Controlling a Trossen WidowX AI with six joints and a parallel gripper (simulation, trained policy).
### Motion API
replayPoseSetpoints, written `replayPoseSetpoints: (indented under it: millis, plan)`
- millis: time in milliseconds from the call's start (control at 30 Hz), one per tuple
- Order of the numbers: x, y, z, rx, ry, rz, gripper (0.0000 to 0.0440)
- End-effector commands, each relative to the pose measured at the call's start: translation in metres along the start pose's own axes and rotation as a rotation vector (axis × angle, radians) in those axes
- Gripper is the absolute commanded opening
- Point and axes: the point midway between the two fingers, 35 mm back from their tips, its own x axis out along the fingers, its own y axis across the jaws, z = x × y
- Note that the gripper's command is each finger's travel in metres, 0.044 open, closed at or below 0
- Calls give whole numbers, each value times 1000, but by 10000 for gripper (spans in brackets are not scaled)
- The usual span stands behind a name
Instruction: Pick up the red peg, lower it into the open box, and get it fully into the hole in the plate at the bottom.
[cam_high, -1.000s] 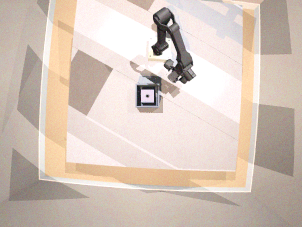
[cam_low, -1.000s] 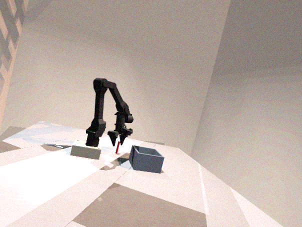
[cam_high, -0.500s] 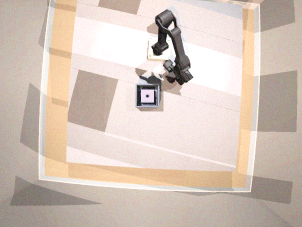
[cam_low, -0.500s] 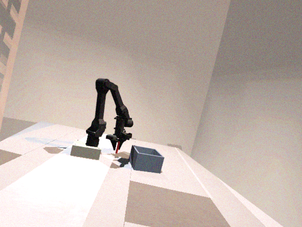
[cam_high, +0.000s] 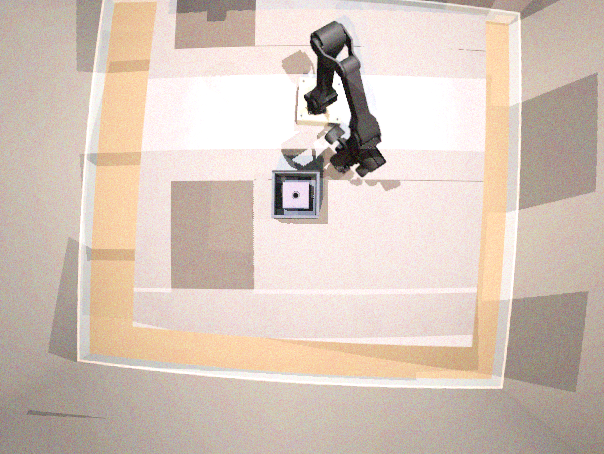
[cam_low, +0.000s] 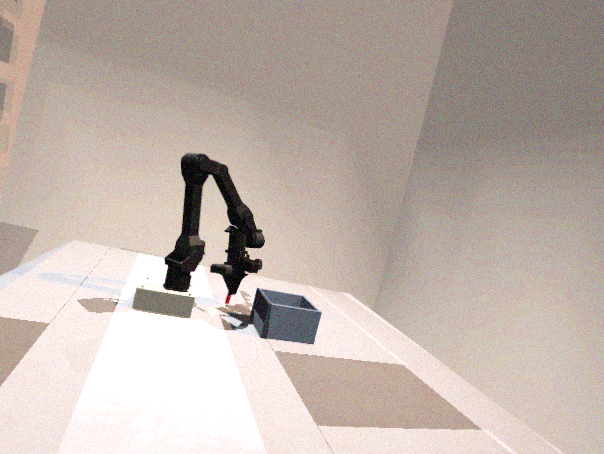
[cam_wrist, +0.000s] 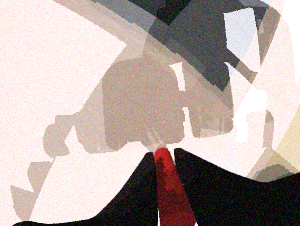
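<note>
Gripper (cam_high: 350, 167) (cam_low: 233, 294) (cam_wrist: 163, 156) pinching the red peg (cam_low: 228, 299) (cam_wrist: 169, 187), beside the box (cam_high: 296, 217) (cam_low: 292, 325). We judge the grasp made; lifting, lowering inside and seating in the plate's (cam_high: 289, 202) hole (cam_high: 295, 195) remain.

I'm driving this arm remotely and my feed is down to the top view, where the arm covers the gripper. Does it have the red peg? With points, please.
Observer: Yes. The wrist view shows the red peg (cam_low: 228, 299) (cam_wrist: 170, 187) between the two black fingers of the gripper (cam_high: 350, 162) (cam_low: 232, 294) (cam_wrist: 163, 156), which are shut on it.
Operator: From above I can't judge height. Is the peg's lower end over the open box (cam_high: 274, 200) (cam_low: 292, 325)?
Observer: No. In the exterior view the peg's lower end is outside the box, between it and the arm's base (cam_high: 305, 122) (cam_low: 162, 302), and lower than the box's rim.
</note>
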Motion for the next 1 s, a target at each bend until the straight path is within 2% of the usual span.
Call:
replayPoseSetpoints:
  millis: [0,700,967]
  plan:
    - [-8,0,10,-25,-41,2,0]
    - [-70,13,88,-62,-218,-6,0]
    - [-79,7,123,-22,-232,-29,0]
